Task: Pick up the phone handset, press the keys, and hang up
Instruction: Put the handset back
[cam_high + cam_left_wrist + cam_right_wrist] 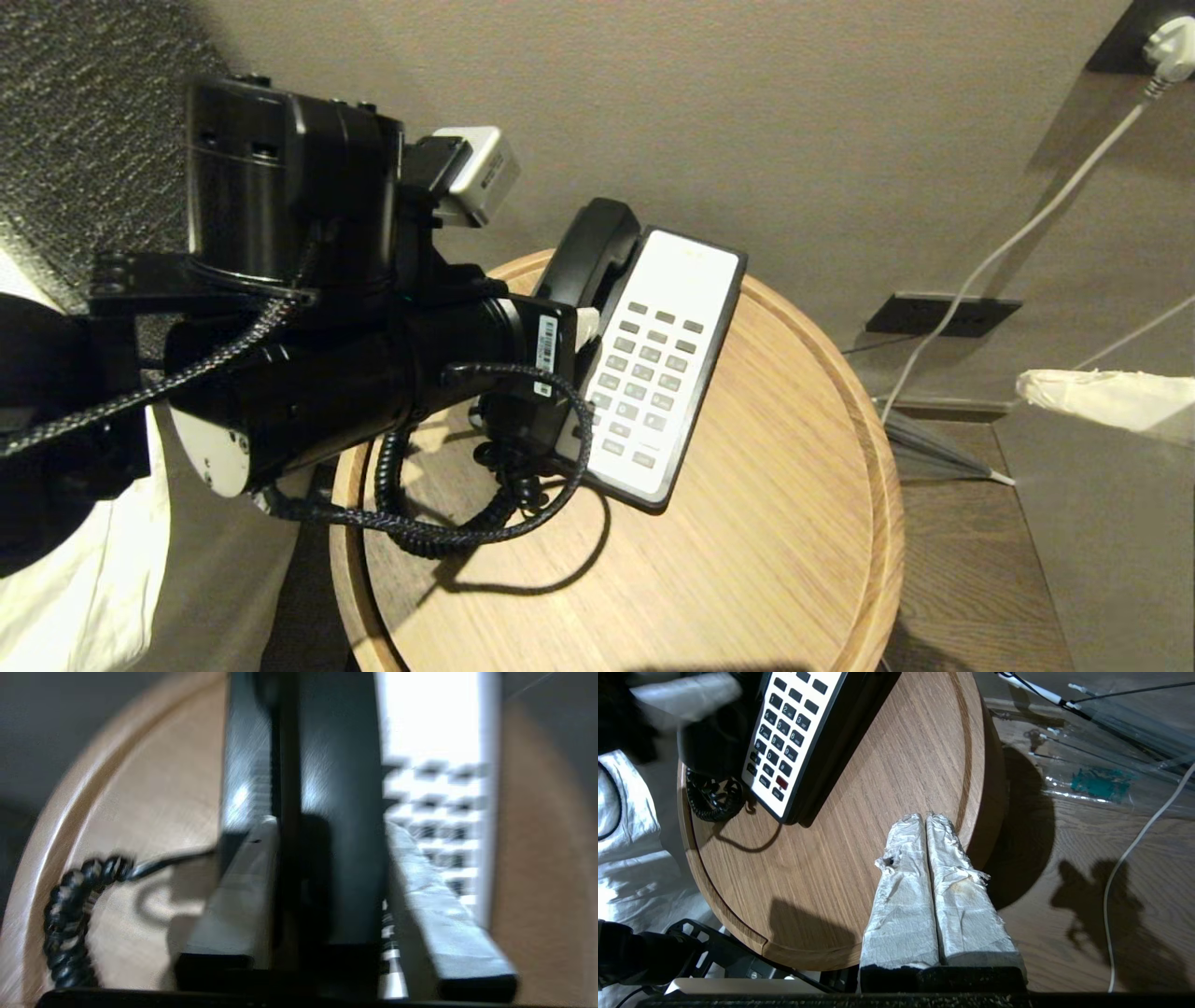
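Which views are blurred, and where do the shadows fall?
Left wrist view: smeared, the phone handset and keypad streaky. Head view: sharp, cord shadow on the table. Right wrist view: sharp, right gripper casting a dark shadow on the floor.

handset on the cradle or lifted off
On the cradle: the phone handset lies along the phone base, with the left gripper astride it.
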`<state>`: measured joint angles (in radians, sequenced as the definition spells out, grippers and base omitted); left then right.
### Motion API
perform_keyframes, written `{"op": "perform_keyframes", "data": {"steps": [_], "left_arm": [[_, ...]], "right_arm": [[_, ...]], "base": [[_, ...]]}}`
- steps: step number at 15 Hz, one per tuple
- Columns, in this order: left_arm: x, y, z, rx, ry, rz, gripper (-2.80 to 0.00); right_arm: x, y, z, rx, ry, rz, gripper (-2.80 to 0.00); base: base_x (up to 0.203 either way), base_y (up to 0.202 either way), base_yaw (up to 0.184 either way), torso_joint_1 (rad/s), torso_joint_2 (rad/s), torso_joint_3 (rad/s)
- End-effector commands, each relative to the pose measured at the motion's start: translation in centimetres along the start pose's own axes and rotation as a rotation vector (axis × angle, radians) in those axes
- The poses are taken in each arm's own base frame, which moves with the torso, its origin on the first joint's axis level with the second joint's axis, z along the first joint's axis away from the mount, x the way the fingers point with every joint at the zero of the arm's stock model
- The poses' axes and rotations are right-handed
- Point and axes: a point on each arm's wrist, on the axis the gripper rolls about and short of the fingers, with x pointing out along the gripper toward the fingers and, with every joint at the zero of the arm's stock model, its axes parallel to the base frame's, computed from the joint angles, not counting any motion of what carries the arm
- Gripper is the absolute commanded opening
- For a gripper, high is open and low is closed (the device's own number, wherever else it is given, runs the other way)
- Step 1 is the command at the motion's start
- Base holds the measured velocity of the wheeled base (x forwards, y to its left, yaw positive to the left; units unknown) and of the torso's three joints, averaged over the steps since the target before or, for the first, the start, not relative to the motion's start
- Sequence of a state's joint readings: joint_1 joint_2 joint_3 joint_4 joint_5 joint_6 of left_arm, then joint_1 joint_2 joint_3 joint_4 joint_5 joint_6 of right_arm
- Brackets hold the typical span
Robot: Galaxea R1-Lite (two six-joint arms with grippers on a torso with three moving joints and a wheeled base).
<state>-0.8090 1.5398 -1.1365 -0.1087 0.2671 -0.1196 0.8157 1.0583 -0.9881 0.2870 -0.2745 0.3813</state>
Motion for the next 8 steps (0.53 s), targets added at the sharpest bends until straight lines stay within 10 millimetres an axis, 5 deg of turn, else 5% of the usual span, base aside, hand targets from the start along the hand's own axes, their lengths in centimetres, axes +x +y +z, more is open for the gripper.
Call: {"op": "perform_keyframes", "data": {"steps": [1,8], "left_arm": [[0.34,0.07,-0.07,-0.001,0.002,0.008,0.00],[0.28,0.10,0.81,0.003,-0.044,-0.021,0.00]], "right_arm": [[0.05,0.03,-0.02,0.001,0.001,0.000,-2.80],[-0.01,-0.16,-0.52,-0.002,0.016,0.004,-2.80]], "base": [[0.000,0.000,0.000,0.000,0.00,0.000],[0.000,0.000,0.000,0.000,0.00,0.000]]}}
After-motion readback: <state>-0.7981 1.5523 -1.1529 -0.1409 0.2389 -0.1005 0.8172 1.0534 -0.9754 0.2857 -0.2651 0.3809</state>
